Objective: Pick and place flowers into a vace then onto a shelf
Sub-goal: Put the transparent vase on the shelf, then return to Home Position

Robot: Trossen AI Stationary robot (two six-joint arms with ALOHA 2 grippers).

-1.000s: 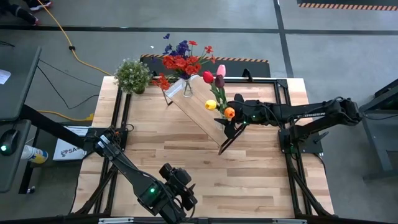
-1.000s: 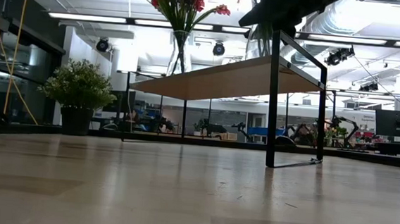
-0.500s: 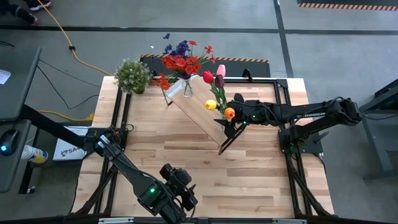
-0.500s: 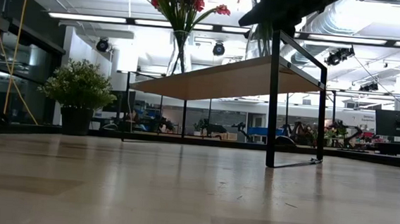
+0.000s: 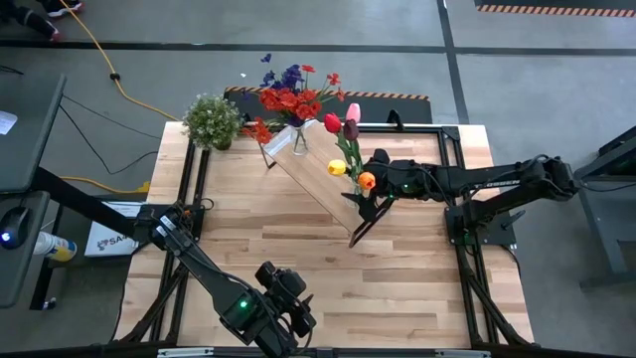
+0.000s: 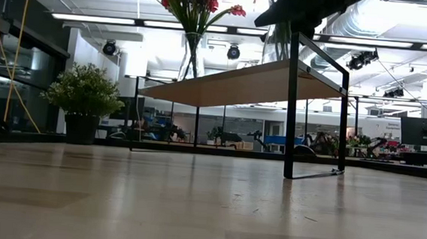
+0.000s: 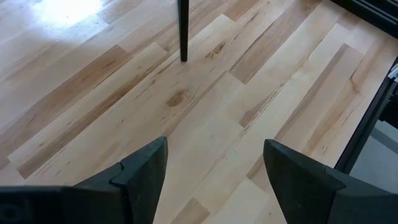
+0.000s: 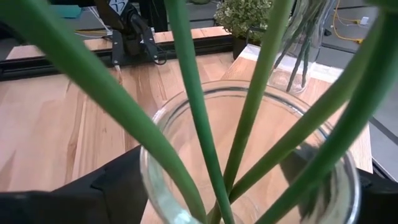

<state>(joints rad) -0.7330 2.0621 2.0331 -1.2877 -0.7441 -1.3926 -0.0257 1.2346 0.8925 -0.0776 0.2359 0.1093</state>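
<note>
The light-wood shelf (image 5: 313, 174) (image 6: 231, 83) stands aslant on its black legs on the table. On its far end stands a glass vase (image 5: 298, 139) (image 6: 192, 54) of red and purple flowers (image 5: 293, 97). A second glass vase (image 8: 249, 155) (image 6: 277, 45) with tulips (image 5: 348, 149) and green stems (image 8: 193, 124) is upright at the shelf's near-right end. My right gripper (image 5: 370, 194) (image 8: 249, 186) is open around it. My left gripper (image 5: 288, 288) (image 7: 216, 149) waits open above the table's near edge. My right gripper is around the tulip vase at its upper wall just below the rim (image 8: 152, 186), open with one finger (image 8: 118, 183) on each side. It comes level from the table's right side. The vase is upright over the shelf; whether its base rests there I cannot tell.
A bushy potted plant (image 5: 212, 121) (image 6: 85, 99) sits at the table's far-left corner. A black shelf leg (image 7: 182, 31) stands ahead of the left gripper. Bare plank table (image 5: 298, 249) lies between the shelf and the near edge.
</note>
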